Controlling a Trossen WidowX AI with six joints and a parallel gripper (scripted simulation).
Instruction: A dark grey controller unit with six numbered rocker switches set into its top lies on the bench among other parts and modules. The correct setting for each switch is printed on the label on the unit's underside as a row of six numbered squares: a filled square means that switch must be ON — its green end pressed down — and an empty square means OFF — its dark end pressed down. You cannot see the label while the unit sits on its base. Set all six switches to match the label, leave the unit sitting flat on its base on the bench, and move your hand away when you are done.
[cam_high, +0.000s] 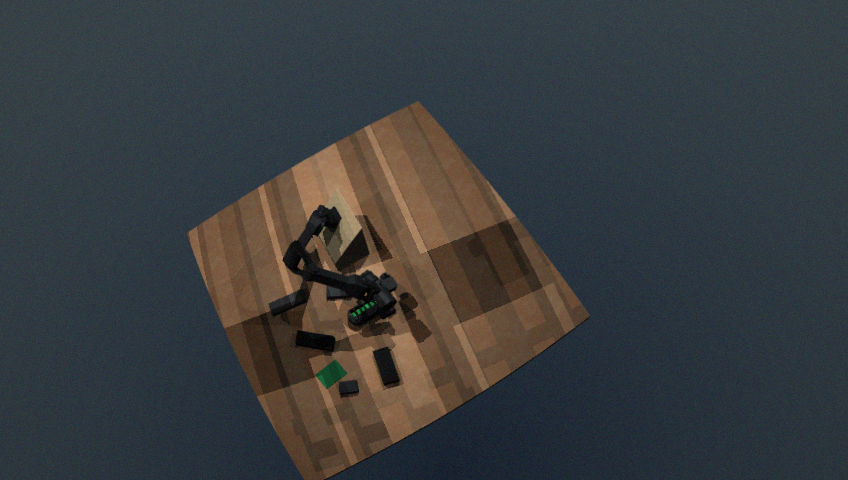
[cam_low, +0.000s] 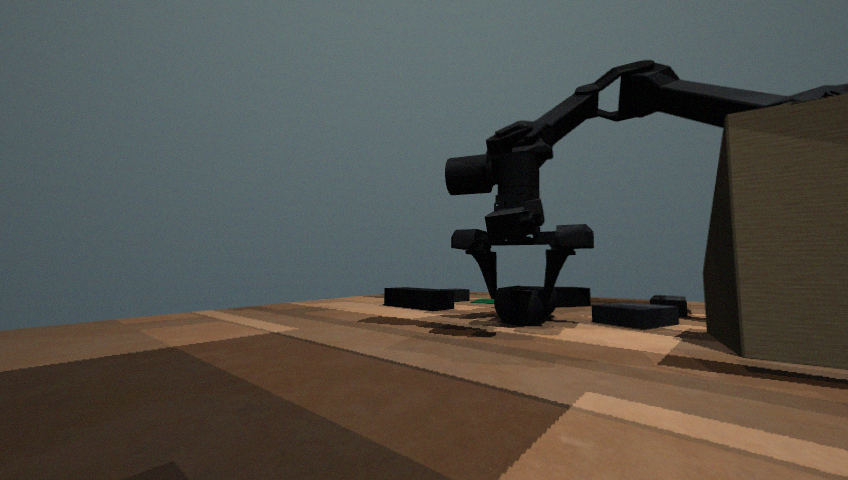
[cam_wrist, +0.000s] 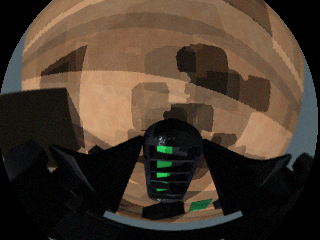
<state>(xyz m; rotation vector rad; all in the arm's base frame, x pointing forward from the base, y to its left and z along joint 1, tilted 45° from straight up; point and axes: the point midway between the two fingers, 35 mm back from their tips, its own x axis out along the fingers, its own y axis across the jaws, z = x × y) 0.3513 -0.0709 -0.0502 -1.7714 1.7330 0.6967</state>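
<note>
The dark grey controller unit is top up at the bench surface, its rounded end towards the top of the wrist view. Green switch ends show along the left of its top; the numbers and exact rocker positions are too dark to read. The label on the underside is hidden. My gripper points down and is shut on the controller unit, one finger at each long side near the rounded end. Whether the base touches the bench all along cannot be told.
A large beige wedge-like block stands near the arm's base. A dark block lies partly under the arm. Other dark modules, a small dark part and a green board lie around the unit.
</note>
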